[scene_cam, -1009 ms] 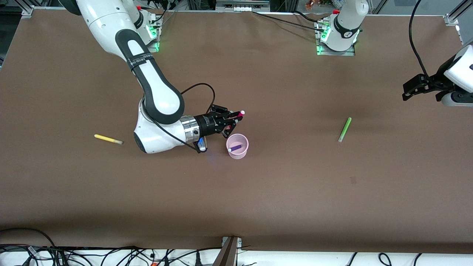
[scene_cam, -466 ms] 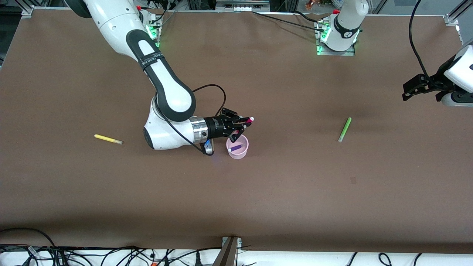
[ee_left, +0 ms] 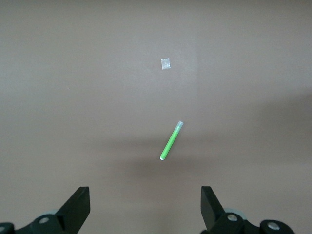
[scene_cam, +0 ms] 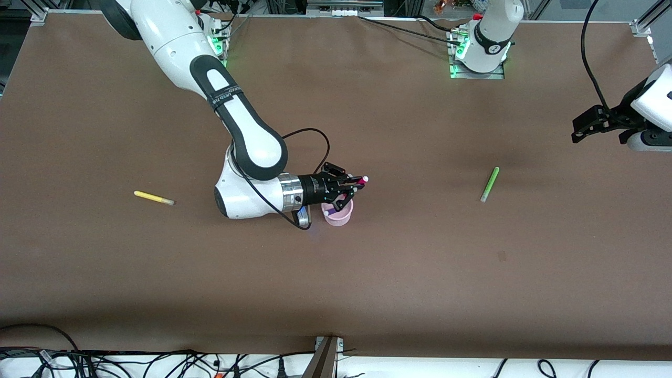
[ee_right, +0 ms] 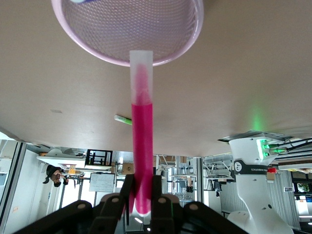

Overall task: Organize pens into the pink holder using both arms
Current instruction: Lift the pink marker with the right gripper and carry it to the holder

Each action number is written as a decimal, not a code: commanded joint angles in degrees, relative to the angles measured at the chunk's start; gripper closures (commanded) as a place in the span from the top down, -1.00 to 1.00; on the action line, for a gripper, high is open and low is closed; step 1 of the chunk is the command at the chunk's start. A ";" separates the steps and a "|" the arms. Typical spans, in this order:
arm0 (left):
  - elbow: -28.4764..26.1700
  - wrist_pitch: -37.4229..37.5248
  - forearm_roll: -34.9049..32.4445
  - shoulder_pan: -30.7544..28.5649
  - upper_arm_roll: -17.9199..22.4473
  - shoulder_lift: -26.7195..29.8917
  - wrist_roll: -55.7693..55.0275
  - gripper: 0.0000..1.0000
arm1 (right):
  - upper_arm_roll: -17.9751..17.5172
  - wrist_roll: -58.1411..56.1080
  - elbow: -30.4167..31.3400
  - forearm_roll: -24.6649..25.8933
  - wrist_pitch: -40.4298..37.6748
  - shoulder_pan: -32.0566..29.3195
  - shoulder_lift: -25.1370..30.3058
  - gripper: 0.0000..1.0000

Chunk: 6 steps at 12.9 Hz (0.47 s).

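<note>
So right now my right gripper (scene_cam: 350, 187) is clamped on the magenta pen (scene_cam: 358, 181), holding it by one end with the rest sticking out downward, hovering right at the rim of the pink holder (scene_cam: 340, 216), which sits around the middle of the table. The purple pen (scene_cam: 329, 212) is already in the cup. Here's my worry: the pen looks somewhat tilted, not pointing straight down, and in my wrist view its pale cap just reaches the holder's edge. If I let go like this, I'd guess it lands across the rim and rolls off onto the table, or tips the cup, since it looks light. The purple pen lying inside could also block the new one from dropping in cleanly. And my fingers are close enough to the rim that a sloppy tilt could knock the holder over. My left gripper (scene_cam: 590, 125) is waiting with its fingers spread wide, up over the table edge at the left arm's end; the green pen (scene_cam: 489, 184) lies on the table near it, untouched. The yellow pen (scene_cam: 153, 198) is well off toward the right arm's end, so still two to go after this.
</note>
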State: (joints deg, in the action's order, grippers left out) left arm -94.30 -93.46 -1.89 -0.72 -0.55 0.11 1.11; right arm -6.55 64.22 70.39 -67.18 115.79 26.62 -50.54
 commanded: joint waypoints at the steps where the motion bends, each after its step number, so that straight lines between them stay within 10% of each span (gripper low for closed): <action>1: 0.34 -0.05 1.09 0.11 0.37 -0.02 0.12 1.00 | -0.48 0.99 -4.46 -0.84 0.23 -0.07 -2.63 -1.00; 6: 0.43 -0.05 1.09 0.11 0.37 -0.02 0.12 1.00 | -0.30 -0.85 -4.91 -0.75 0.23 -0.69 -3.68 -1.00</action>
State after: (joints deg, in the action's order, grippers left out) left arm -94.30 -93.46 -1.89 -0.72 -0.55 0.11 1.11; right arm -6.52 64.16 67.96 -67.18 116.06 26.45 -52.25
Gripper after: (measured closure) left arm 0.000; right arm 0.828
